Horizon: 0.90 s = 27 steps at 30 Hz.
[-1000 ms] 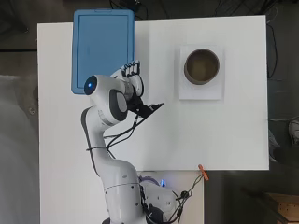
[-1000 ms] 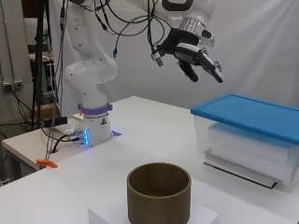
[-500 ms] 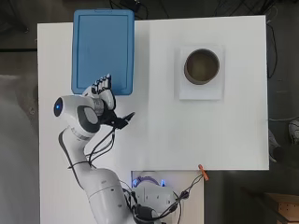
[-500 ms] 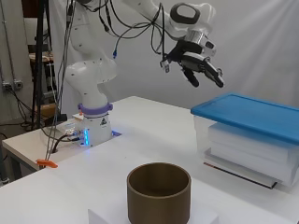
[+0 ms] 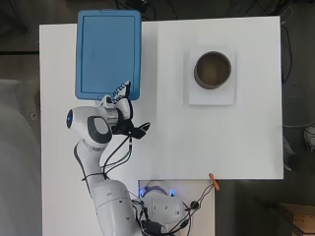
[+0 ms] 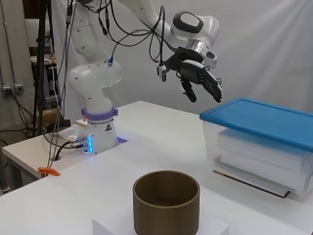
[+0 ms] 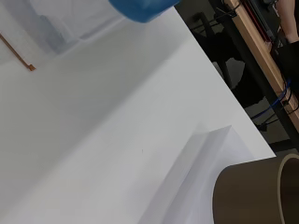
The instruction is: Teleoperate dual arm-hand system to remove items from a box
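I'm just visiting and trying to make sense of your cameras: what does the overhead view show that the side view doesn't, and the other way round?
Only the overhead view shows the blue lid as a whole rectangle; both views show the inside of the brown cylinder, which sits on a white sheet.

Only the side view shows height: the hand hangs in the air with fingers spread, above and just short of the clear box under the lid.

Both show the white table, the lidded box, the cylinder, and the hand near the box's edge closest to the arm.

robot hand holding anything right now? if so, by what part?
Nothing. The robot hand is open and empty, fingers extended, in the air above the near corner of the blue lid, not touching it.
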Available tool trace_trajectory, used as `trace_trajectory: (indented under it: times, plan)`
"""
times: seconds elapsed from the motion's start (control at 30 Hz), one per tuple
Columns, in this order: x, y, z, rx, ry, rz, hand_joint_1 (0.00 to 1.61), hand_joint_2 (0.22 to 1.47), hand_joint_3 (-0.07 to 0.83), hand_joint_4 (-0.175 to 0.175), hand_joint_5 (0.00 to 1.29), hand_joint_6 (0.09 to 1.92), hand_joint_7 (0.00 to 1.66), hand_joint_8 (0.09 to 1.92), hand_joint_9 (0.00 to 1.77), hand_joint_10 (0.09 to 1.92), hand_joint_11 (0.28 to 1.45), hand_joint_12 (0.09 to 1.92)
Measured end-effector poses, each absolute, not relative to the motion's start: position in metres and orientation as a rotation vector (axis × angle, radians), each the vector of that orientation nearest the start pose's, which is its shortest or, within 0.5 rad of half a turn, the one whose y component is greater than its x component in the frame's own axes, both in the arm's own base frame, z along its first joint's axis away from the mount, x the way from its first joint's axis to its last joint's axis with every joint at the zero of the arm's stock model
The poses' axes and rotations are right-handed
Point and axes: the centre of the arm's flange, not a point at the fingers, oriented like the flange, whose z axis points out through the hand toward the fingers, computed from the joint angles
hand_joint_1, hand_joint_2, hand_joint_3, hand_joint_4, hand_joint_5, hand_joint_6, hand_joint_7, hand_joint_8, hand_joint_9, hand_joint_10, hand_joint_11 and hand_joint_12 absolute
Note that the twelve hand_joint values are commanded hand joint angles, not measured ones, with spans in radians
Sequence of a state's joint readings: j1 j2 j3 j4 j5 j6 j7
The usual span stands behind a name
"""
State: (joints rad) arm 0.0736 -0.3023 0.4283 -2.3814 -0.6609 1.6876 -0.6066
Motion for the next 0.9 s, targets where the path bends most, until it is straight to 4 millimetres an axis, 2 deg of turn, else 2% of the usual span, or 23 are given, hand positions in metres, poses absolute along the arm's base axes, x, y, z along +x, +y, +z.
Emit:
trace_trajectory:
  times: [0.2,0.27,0.37,0.5,0.57,0.67,0.8,0.9]
  plan:
    - [0.393,0.16,0.413,1.891,1.371,-0.58,0.11,0.87,0.003,0.108,0.25,0.09,0.36,0.09,0.35,0.09,0.34,0.09]
    - [0.404,0.165,0.411,1.935,1.335,-0.569,0.11,0.9,0.007,0.089,0.29,0.09,0.38,0.09,0.38,0.09,0.35,0.09]
    - [0.424,0.17,0.417,2.038,1.286,-0.534,0.1,0.92,0.01,0.073,0.33,0.09,0.4,0.09,0.39,0.09,0.36,0.09]
    - [0.441,0.178,0.414,2.132,1.275,-0.521,0.07,0.93,0.009,0.069,0.32,0.09,0.4,0.09,0.4,0.09,0.37,0.09]
    - [0.442,0.179,0.411,2.139,1.264,-0.526,0.07,0.93,0.006,0.071,0.32,0.09,0.4,0.09,0.4,0.09,0.37,0.09]
    - [0.439,0.184,0.395,2.135,1.263,-0.567,0.07,0.93,0.003,0.073,0.32,0.09,0.4,0.09,0.4,0.09,0.37,0.09]
    - [0.441,0.201,0.395,2.078,1.288,-0.585,0.07,0.92,0.0,0.072,0.29,0.09,0.4,0.09,0.39,0.09,0.37,0.09]
    - [0.433,0.214,0.392,2.069,1.301,-0.579,0.08,0.92,-0.002,0.073,0.27,0.09,0.39,0.09,0.39,0.09,0.36,0.09]
